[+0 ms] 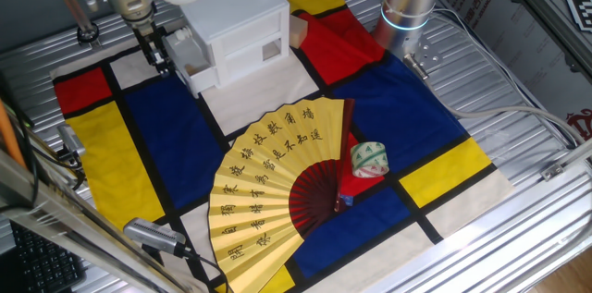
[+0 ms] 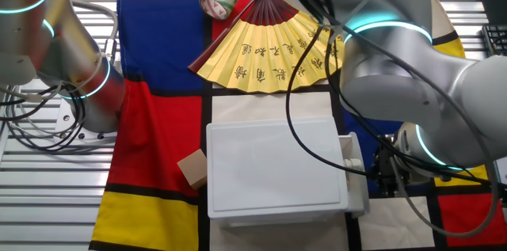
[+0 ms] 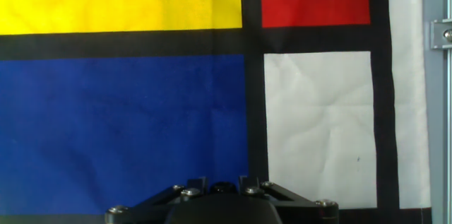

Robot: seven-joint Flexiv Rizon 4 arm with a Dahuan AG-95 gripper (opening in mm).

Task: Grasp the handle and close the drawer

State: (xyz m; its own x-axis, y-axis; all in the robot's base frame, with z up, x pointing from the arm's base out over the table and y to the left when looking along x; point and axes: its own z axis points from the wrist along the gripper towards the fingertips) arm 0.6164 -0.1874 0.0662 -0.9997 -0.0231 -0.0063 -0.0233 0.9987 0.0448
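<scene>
The small white cabinet (image 1: pixel 242 18) stands at the back of the cloth. Its drawer (image 1: pixel 191 53) sticks out to the left; in the other fixed view the drawer (image 2: pixel 353 173) sticks out to the right. The white handle on its front panel merges with the white plastic and I cannot pick it out. My gripper (image 1: pixel 157 53) points down right beside the drawer's front, and also shows in the other fixed view (image 2: pixel 388 176). Its fingers look closed and empty. The hand view shows only the cloth below, the metal table edge and the gripper's black base (image 3: pixel 219 206) and finger linkages.
A yellow folding fan (image 1: pixel 268 182) lies open at mid-cloth with a tape roll (image 1: pixel 368 159) beside it. A small cardboard box (image 2: pixel 192 168) sits against the cabinet's other side. A second arm's base (image 1: pixel 407 2) stands at the back right. Metal rails edge the cloth.
</scene>
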